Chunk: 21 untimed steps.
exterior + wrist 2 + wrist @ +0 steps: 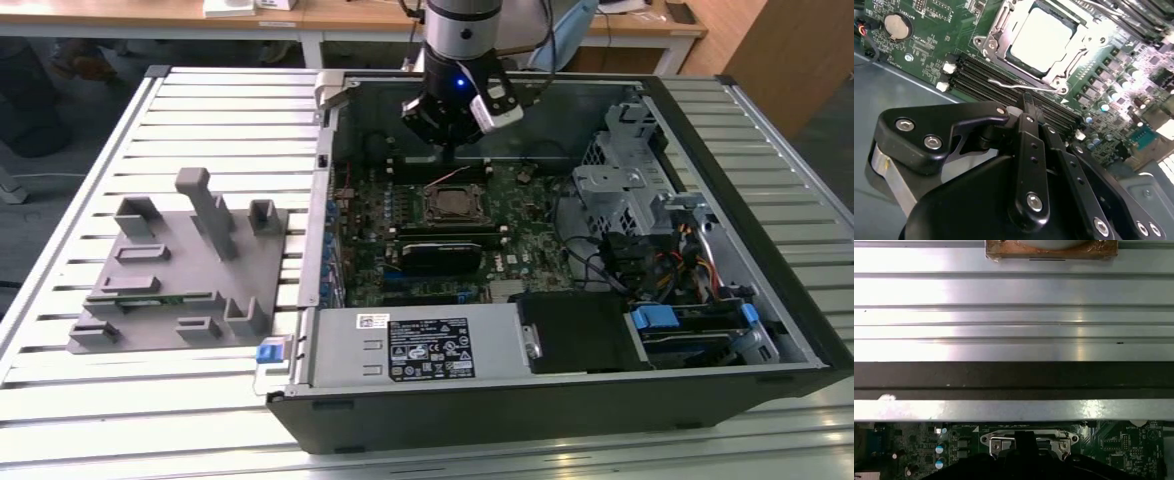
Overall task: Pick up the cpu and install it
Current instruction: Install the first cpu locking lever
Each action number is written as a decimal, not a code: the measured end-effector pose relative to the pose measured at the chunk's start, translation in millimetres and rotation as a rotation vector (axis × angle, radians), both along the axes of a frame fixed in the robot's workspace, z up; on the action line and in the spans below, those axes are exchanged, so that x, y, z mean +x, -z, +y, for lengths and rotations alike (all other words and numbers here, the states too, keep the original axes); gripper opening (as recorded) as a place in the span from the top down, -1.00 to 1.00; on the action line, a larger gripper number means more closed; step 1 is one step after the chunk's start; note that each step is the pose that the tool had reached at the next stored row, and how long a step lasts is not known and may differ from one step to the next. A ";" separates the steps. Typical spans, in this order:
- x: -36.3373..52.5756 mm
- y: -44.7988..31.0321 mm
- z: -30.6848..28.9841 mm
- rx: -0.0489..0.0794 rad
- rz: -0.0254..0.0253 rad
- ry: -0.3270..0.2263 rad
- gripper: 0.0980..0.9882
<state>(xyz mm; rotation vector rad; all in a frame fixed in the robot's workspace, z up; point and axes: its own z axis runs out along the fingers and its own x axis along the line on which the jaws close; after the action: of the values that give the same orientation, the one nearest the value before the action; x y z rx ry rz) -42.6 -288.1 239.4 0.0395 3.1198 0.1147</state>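
Note:
The cpu (1041, 37), a pale silver square, lies flat inside the metal-rimmed socket (451, 205) on the green motherboard (919, 45). In the exterior view my gripper (447, 148) hangs over the rear of the open computer case, a little behind and above the socket. The second wrist view shows the black fingers (1030, 150) meeting at their tips, shut, with nothing between them and clear of the cpu. A thin wire lever (1009, 83) sticks out at the socket's side nearest the gripper. In the first wrist view the socket's metal frame (996, 440) shows just past the dark gripper (1026, 440).
A grey plastic fixture (180, 265) with upright posts stands on the slatted aluminium table (80, 180) at the exterior view's left. Inside the case (787, 330) are a black rectangular module (441, 252), a labelled power supply (420, 345), drive cages (627, 190) and cables. Memory slots (979, 75) run beside the socket.

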 end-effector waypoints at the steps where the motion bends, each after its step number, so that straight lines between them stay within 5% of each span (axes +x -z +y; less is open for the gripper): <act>1: 0.7 1.1 0.5 0.000 -0.0001 0.000 0.98; 9: 4.4 7.1 0.5 0.008 0.0000 -0.001 0.98; 21: 4.5 7.7 0.3 0.000 0.0000 -0.001 0.98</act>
<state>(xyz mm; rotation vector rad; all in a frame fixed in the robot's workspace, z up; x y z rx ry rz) -38.2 -287.8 231.6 0.0382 3.1199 0.1148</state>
